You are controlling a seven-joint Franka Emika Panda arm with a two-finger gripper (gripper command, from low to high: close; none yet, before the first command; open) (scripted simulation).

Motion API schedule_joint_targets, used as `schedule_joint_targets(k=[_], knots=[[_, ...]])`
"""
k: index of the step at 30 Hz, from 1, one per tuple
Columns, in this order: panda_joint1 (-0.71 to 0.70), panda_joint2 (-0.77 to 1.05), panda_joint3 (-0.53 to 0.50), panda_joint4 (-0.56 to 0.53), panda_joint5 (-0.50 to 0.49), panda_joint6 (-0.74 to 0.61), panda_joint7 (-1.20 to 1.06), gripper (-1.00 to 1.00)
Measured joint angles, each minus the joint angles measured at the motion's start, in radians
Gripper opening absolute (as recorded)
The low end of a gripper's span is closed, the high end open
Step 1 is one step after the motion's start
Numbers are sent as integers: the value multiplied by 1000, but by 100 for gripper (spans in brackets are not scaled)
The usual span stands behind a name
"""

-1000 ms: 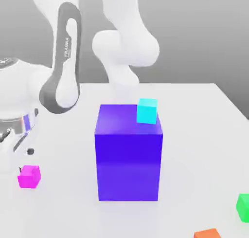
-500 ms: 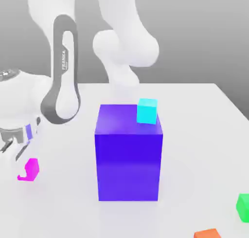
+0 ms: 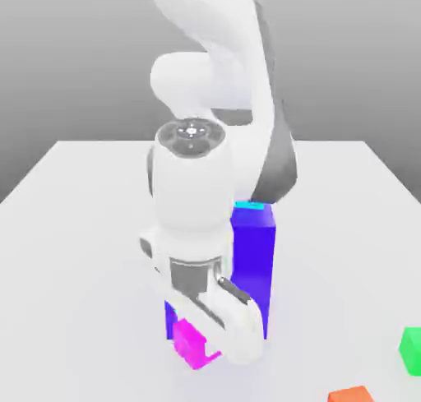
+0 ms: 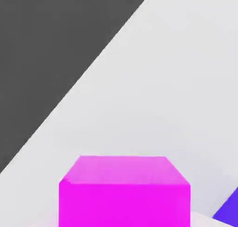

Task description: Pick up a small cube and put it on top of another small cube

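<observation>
The small cube (image 3: 188,339), bright magenta-pink, hangs at the tip of my gripper (image 3: 202,348), which is shut on it. It sits low, just above the table, in front of the big blue-violet block (image 3: 253,261). The hand view has the same magenta cube (image 4: 124,191) close up, with a corner of the blue-violet block (image 4: 230,210) beside it. A cyan small cube (image 3: 250,205) rests on top of the block, mostly hidden behind my white arm. My arm covers much of the block's front.
A green small cube (image 3: 411,348) lies at the exterior view's right edge, and an orange piece (image 3: 351,395) sits near the front right. The white table (image 3: 74,252) stretches out on the exterior view's left.
My gripper closed on the magenta cube at the exterior view's left, then the arm swung to the middle, carrying the cube in front of the blue-violet block.
</observation>
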State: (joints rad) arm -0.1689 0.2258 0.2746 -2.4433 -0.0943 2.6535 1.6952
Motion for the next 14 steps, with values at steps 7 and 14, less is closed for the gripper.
schedule_joint_targets(k=[7,14], knots=[[220,21,134,78,-69,-63,136,-100],[402,184,99,173,-206,-15,289,100]])
